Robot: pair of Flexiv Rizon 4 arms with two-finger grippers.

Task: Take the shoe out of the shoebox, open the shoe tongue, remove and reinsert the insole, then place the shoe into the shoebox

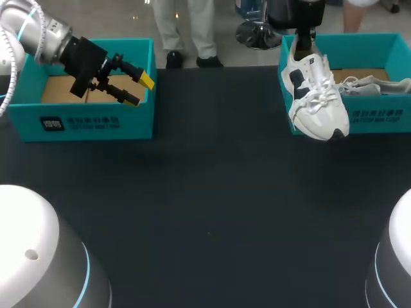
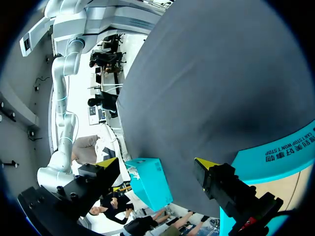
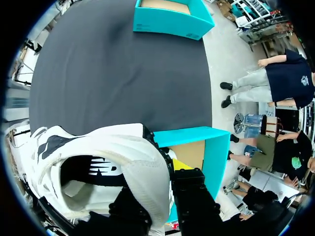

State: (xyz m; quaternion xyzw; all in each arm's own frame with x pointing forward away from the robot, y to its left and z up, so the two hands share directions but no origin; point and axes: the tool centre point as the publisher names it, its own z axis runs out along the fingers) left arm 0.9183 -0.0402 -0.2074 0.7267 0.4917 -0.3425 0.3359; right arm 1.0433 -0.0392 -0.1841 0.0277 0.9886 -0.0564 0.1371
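- If you start with the head cam, your right gripper (image 1: 303,46) is clamped on the heel end of the white shoe (image 1: 316,96). The shoe hangs heel up and toe down.
- The shoe sits over the front left corner of the right shoebox (image 1: 379,119), and its toe crosses in front of the box's front wall.
- The right wrist cam shows the same grab up close. The heel collar is pinched, and one yellow fingertip (image 3: 179,164) shows on the outside of it. The other finger is mostly hidden behind the shoe, so you can't see much of it.
- A second shoe (image 1: 376,85) lies inside that same box with its laces loose.
- Your left gripper (image 1: 136,90) is over the left shoebox (image 1: 96,122), fingers spread wide and nothing in them.
- In the left wrist cam the two yellow tips are far apart. Between them you see the dark table (image 1: 212,192), the other box at its far side, and the floor and people beyond.
- The two boxes are well apart, one at each end of the table's far edge.
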